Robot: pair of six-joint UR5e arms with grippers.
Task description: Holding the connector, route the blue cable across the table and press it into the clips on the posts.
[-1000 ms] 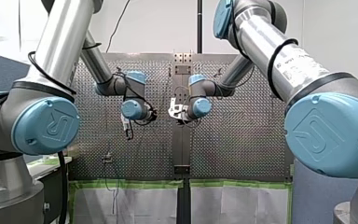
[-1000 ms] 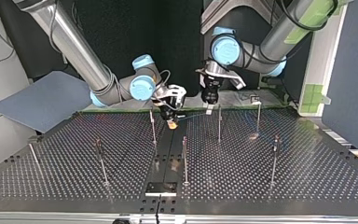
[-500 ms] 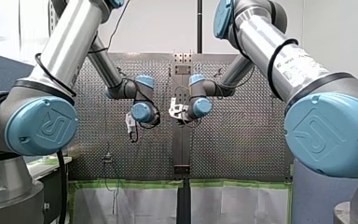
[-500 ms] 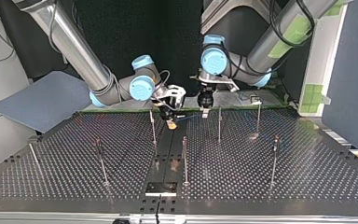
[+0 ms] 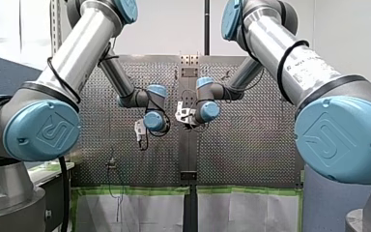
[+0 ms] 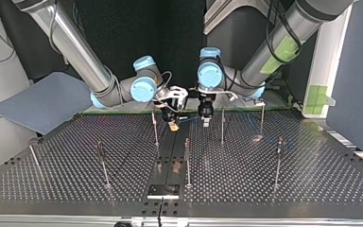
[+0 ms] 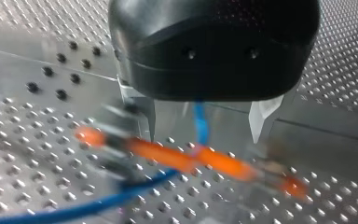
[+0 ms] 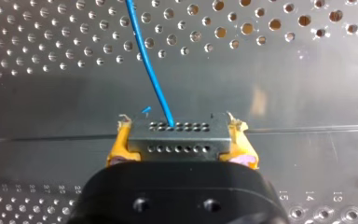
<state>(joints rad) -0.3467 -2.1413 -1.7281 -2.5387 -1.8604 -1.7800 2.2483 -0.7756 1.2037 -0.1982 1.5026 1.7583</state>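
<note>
At the top view's far left, off the tabletop (image 6: 312, 179), a grey-blue board (image 6: 42, 101) lies tilted; my right arm passes above it toward the middle.

Next rightward: first post (image 6: 155, 127), thin and upright, near the far edge; just beside it my right claw (image 6: 173, 124) points down at the central seam.

Right wrist view: the yellow pads (image 8: 116, 150) are clamped on the two ends of a grey metal connector (image 8: 177, 137), which has two rows of small holes on its face; claw state: holding the connector. The blue cable (image 8: 151, 70) leaves the face ahead of the claw and runs away over the perforated plate.

Top view, continuing right: a short length of cable shows between the two claws; my left claw (image 6: 206, 121) hangs pointing down, near my right claw and apart from it; second post (image 6: 222, 125) stands just beside it.

Left wrist view: the metal fingers (image 7: 145, 119) stand wide apart; the cable passes between them, clear of both; claw state: wide, gripping nothing. Beneath the fingers a blurred orange streak (image 7: 186, 161) crosses the plate; cannot tell what it is; the cable carries on past it along the plate.

Further right in the top view: third post (image 6: 262, 118); beyond my left claw the cable is too faint to follow; cannot tell whether it sits in any clip.
</note>
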